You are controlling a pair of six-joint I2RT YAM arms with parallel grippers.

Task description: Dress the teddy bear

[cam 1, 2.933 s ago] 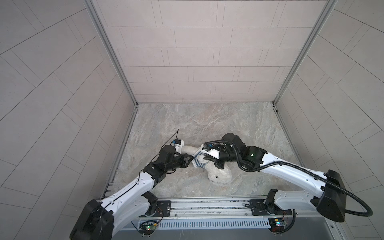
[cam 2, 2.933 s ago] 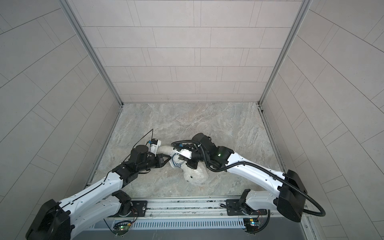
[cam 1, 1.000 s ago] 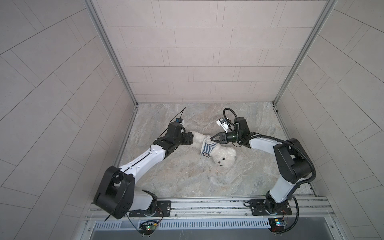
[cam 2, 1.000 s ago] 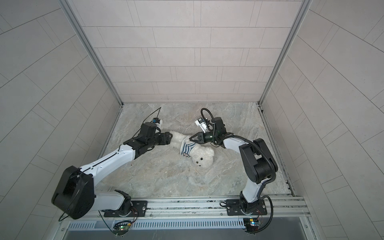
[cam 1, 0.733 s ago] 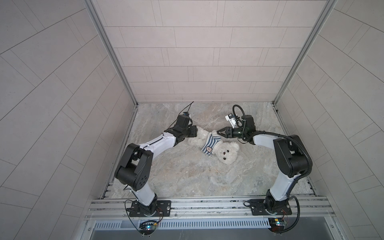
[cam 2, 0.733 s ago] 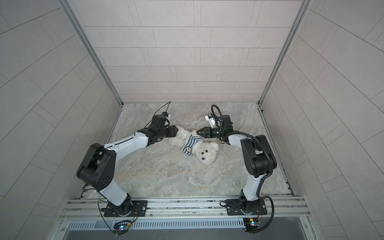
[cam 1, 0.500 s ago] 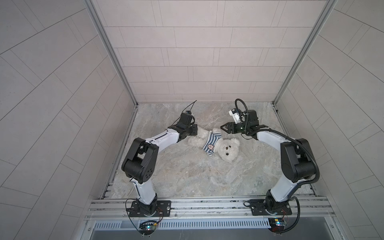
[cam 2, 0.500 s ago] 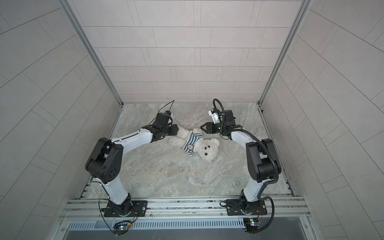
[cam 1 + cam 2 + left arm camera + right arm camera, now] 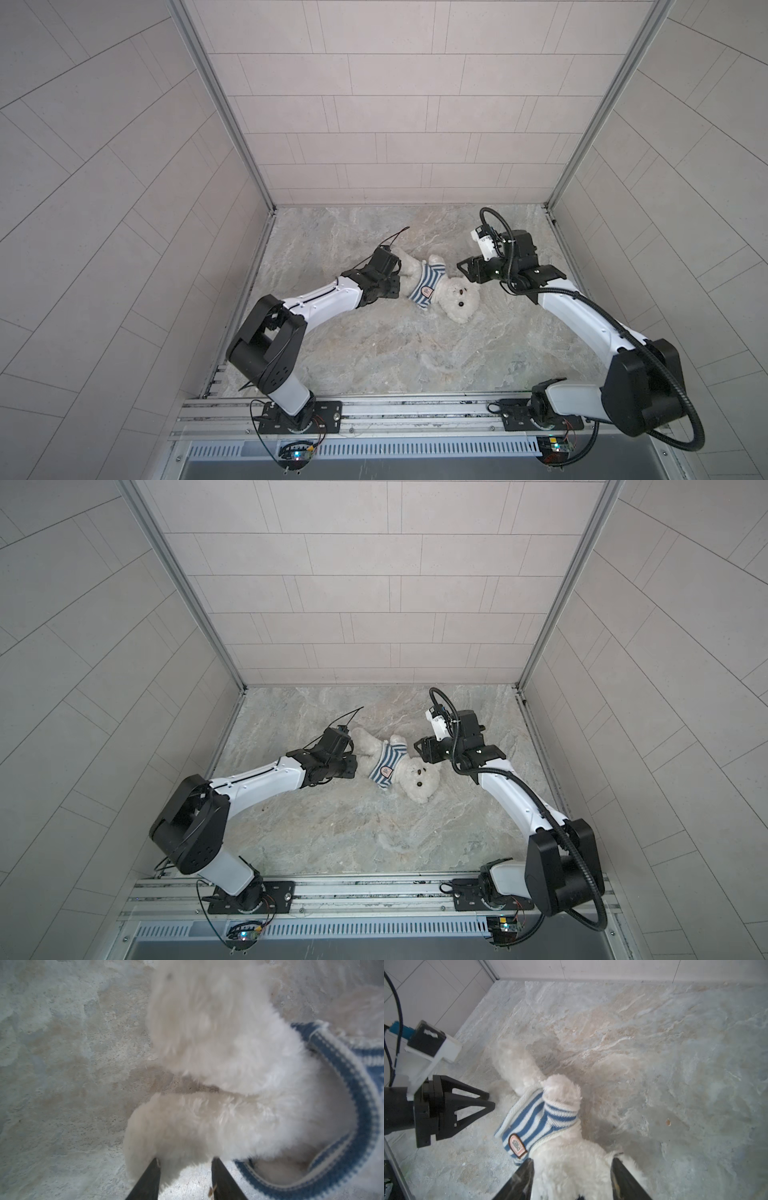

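The white fluffy teddy bear point(image 9: 459, 297) point(image 9: 419, 781) lies on its back on the marble floor, head toward the front right, legs toward the back left. A blue-and-white striped shirt point(image 9: 426, 286) point(image 9: 533, 1122) with a badge covers its chest, one arm through a sleeve. My left gripper point(image 9: 398, 277) point(image 9: 185, 1163) stands at the legs, jaws apart, with the fur of one leg point(image 9: 187, 1126) at their tips. My right gripper point(image 9: 462, 272) point(image 9: 572, 1162) hovers by the head, jaws wide, gripping nothing.
Tiled walls point(image 9: 395, 124) close the floor at the back and on both sides. A metal rail point(image 9: 395, 415) with both arm bases runs along the front. A small brown crumb point(image 9: 668, 1122) lies on the floor point(image 9: 374, 345).
Both arms have swung toward the back of the floor with the bear. My right gripper opened and drew away from the bear's arm. My left gripper's jaws narrowed at the leg.
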